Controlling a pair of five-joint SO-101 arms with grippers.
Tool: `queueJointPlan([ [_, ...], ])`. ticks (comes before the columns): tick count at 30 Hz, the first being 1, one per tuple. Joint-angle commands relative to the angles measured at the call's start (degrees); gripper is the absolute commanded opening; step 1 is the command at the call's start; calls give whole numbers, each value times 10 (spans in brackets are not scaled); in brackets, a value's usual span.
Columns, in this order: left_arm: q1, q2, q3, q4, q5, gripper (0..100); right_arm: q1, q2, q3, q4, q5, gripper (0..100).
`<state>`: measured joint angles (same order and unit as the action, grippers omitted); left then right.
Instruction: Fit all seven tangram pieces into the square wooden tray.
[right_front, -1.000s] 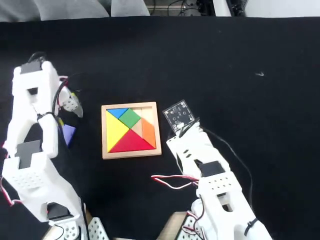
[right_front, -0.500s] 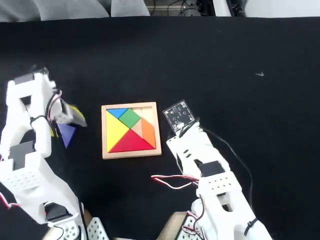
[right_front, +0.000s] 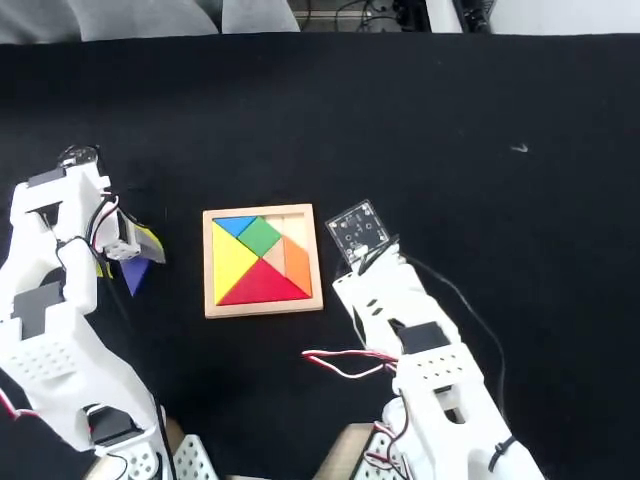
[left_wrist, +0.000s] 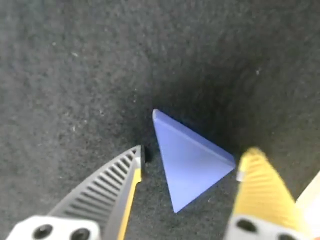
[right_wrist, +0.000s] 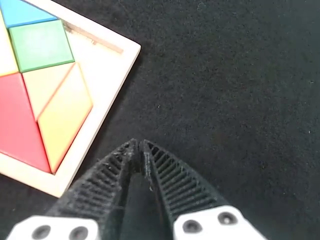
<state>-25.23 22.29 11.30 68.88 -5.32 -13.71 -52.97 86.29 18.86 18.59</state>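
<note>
The square wooden tray (right_front: 212, 305) lies in the middle of the black table and holds blue, green, yellow, red, tan and orange pieces; a bare wooden corner (right_front: 297, 219) shows at its far right. A purple triangle (right_front: 135, 272) lies on the cloth left of the tray. My left gripper (left_wrist: 190, 162) hangs open just above it, one finger on each side of the purple triangle (left_wrist: 190, 162), not touching. My right gripper (right_wrist: 141, 150) is shut on nothing, beside the tray's right edge (right_wrist: 107, 125); its arm (right_front: 400, 310) shows in the high view.
Black cloth covers the whole table, with open room behind and right of the tray. The arms' white bases (right_front: 430, 410) stand at the near edge. A small pale speck (right_front: 518, 149) lies far right.
My left arm has lowered its gripper over the purple triangle. The right arm and the tray have stayed still.
</note>
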Motion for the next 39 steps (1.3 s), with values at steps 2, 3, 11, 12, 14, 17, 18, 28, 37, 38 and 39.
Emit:
queueJointPlan([
  [2, 5, 2, -19, 10, 1, 216, -9, -15, -5, -12, -1, 15],
  [3, 5, 2, -20, 12, 3, 214, -9, -15, -5, -12, -1, 15],
  [11, 28, -12, -17, 23, 34, 209, -9, -15, -5, -12, -1, 15],
  [12, 36, -26, -20, 34, 43, 209, -9, -15, -5, -12, -1, 15],
  [14, 62, -64, -20, 53, 56, 209, -9, -15, -5, -12, -1, 15],
  [17, 93, -132, -15, 62, 81, 209, -9, -15, -5, -12, -1, 15],
  [18, 99, -152, -15, 64, 92, 209, -9, -15, -5, -12, -1, 15],
  [28, 216, -277, -22, 115, 182, 209, 13, -16, -15, -9, -1, 12],
  [37, 369, -278, -15, 19, 362, 209, 151, -17, -44, -12, -68, 12],
  [38, 376, -278, -12, 6, 394, 209, 167, -17, -48, -12, -81, 12],
  [39, 382, -278, -4, -8, 430, 211, 182, -17, -51, -13, -92, 12],
])
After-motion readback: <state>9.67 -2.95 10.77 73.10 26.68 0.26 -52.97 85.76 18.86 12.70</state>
